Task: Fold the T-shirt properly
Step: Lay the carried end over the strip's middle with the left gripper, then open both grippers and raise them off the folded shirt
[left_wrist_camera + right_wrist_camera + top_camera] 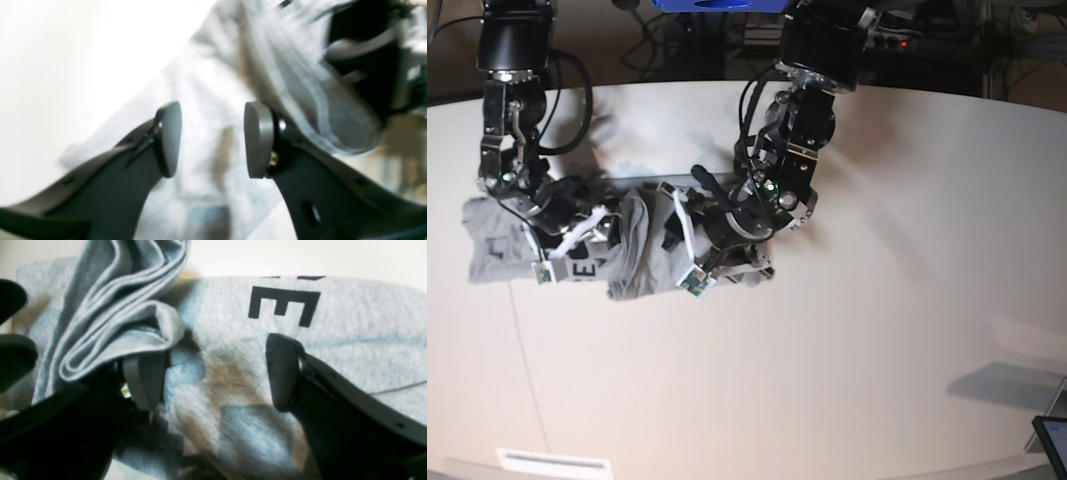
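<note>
Your T-shirt [497, 240] lies rumpled on the pale surface [907, 300], toward the left side of the base view, with both arms bent down over it. Its left part lies flat with black lettering facing up; its middle is gathered into a thick upright bunch of folds [632, 250], and its far right edge is hidden beneath the arm there.

Your right pincer [213, 373] stands wide open just above the printed side, with nothing between the pads. The bunched folds drape over its left finger [143, 380], and a block letter E [283, 305] sits just beyond the gap. The shirt's far edge runs above that letter, with bare surface beyond it.

Your left pincer [211, 140] is also parted, and you have no cloth caught between the pads [258, 140]; blurred grey fabric lies beneath and beyond them. In that view the shirt's edge runs diagonally, leaving bright bare surface to the left.

In the base view you have broad open surface in front of the shirt and to its right.
</note>
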You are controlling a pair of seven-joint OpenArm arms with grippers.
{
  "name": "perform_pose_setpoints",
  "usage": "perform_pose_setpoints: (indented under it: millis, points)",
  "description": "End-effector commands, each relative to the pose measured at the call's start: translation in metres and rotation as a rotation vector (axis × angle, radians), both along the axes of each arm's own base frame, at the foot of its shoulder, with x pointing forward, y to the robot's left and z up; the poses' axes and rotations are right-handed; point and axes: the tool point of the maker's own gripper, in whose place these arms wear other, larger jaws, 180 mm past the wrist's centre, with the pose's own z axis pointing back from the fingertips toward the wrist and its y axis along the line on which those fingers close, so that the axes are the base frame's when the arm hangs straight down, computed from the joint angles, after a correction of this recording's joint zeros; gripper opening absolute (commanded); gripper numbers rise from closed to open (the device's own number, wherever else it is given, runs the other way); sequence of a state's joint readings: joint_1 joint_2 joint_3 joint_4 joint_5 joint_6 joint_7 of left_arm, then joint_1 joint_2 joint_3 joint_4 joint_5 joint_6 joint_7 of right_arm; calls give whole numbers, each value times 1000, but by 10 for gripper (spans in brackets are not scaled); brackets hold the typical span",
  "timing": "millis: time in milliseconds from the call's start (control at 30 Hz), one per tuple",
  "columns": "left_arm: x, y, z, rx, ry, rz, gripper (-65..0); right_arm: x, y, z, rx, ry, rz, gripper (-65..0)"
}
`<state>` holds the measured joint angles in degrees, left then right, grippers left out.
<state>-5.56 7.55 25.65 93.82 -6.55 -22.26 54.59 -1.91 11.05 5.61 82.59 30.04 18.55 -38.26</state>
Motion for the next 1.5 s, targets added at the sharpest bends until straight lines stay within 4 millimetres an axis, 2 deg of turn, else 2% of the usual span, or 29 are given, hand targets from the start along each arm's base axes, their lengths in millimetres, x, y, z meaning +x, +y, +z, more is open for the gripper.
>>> perform_pose_setpoints:
  millis: [0,200,400,600,667,833,967,1033,1133,1300,1467]
  points:
    - [9,-4,15,-22,-49,8,-356,-9,-14,-14,-66,79,-15,-196]
    - [9,11,-15,115,-20,13,-356,-9,-14,-14,-66,79,-15,-196]
    - [7,16,-28,139,12,20,-356,-8,-14,-13,-67,78,-14,-196]
    - [-7,22,-77,195,152,4,-356,-7,-15,-12,-67,75,-18,-196]
    - [-10,28,-85,211,172,3,-356,-7,-16,-11,-69,70,-18,-196]
    - [-10,43,-91,245,172,8,-356,3,-16,12,-82,0,-11,-196]
    - [-16,62,-100,289,183,0,-356,13,-33,41,-96,-78,-59,-194]
    - [-22,73,-106,310,193,1,-356,16,-36,45,-101,-84,-61,-193]
    - [-27,90,-103,342,173,-5,-356,19,-40,48,-106,-82,-70,-193]
    - [-28,109,-91,405,120,-84,-356,29,-38,57,-104,-107,-64,-193]
    - [-28,138,-84,495,107,-119,-356,37,-38,65,-103,-130,-65,-193]
